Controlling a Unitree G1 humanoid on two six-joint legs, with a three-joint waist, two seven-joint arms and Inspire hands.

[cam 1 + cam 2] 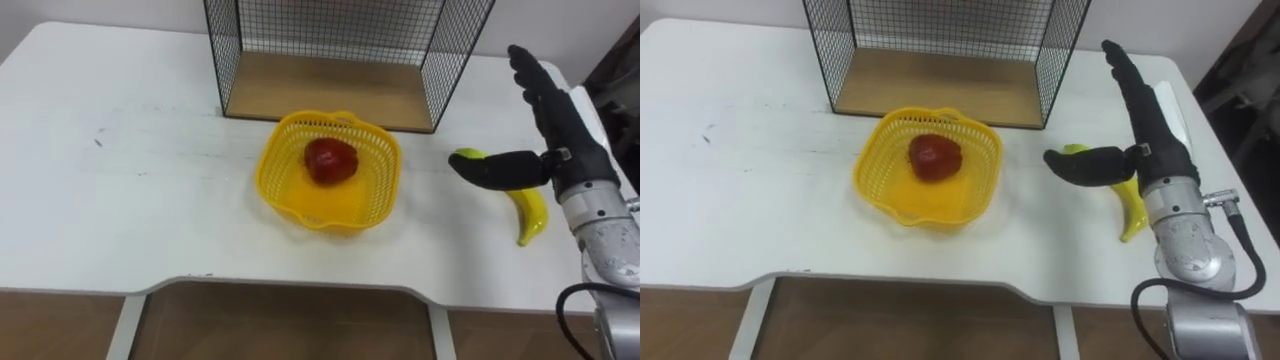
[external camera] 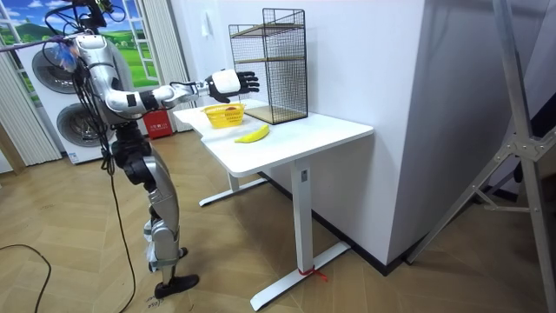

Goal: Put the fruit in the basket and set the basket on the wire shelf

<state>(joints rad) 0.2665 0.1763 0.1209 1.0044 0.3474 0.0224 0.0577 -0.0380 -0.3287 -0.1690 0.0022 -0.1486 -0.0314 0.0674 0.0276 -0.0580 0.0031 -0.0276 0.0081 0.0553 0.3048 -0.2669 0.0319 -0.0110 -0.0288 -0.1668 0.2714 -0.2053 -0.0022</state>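
Two fruits show in the left eye view. A glossy red apple (image 1: pixel 330 160) lies in the scalloped yellow plastic lattice basket (image 1: pixel 285 192), which stands mid-table just before the wire shelf (image 1: pixel 330 30). A curved banana (image 1: pixel 531 215) lies bare on the smooth white table (image 1: pixel 120 180) near its right edge. The dark, matte right hand (image 1: pixel 565 138) hangs over the banana's upper end, released, with fingers straight and thumb stretched sideways. The shelf's top is cut off.

From the room view, the robot stands at the table's near edge with that arm reaching out above the table. The shelf is a tall black mesh cage with wooden tiers.

Seen through the right eye view, the thumb hides part of the banana's upper half, and contact cannot be told.
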